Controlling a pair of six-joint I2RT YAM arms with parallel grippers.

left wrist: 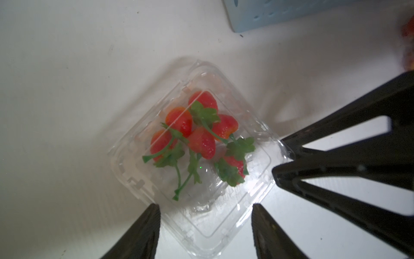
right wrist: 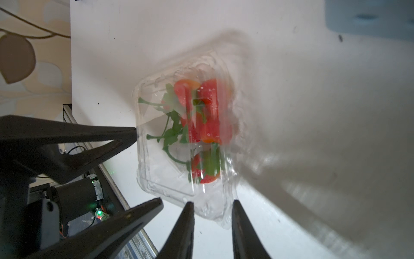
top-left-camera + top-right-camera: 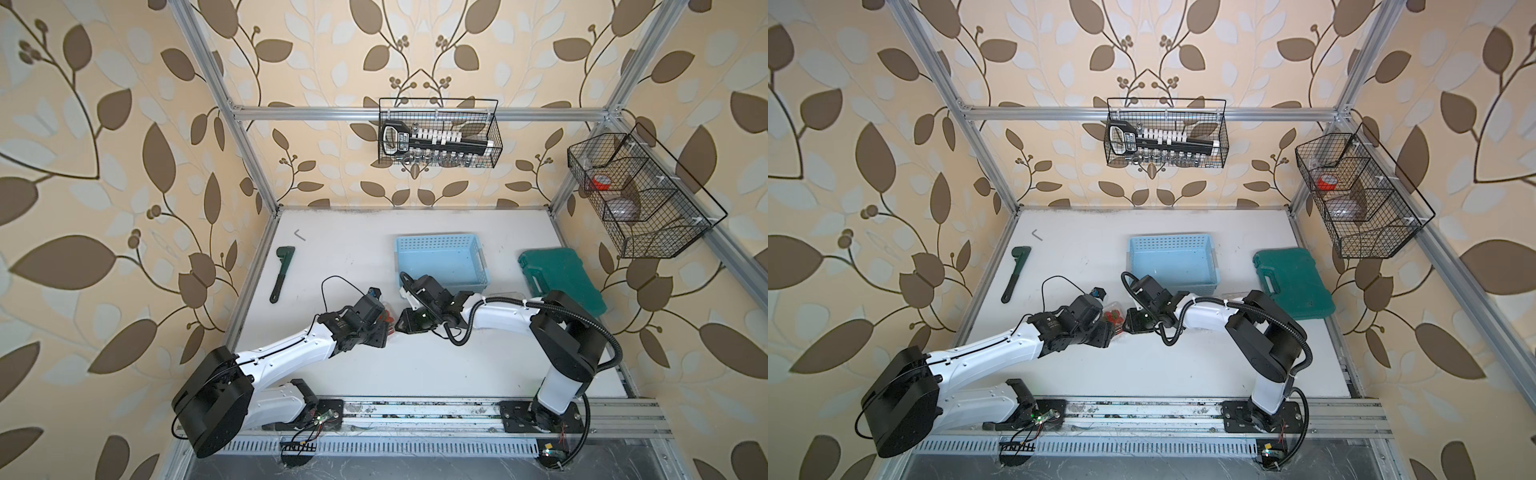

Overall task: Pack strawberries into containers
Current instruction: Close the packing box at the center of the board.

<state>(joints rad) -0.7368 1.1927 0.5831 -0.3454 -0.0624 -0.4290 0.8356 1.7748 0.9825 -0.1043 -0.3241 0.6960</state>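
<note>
A clear clamshell container (image 3: 1111,308) of strawberries (image 1: 201,141) sits between both arms in a top view. The left gripper (image 1: 205,207), at its 8 o'clock, is clamped on one corner. The right gripper (image 2: 211,204), at 3 o'clock, straddles a neighbouring corner, jaws narrow; whether they touch it cannot be told.

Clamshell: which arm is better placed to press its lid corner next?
Right, probably: the right gripper straddles a corner lip of the clamshell, jaws apart, while the left gripper is clamped across another corner.
</note>
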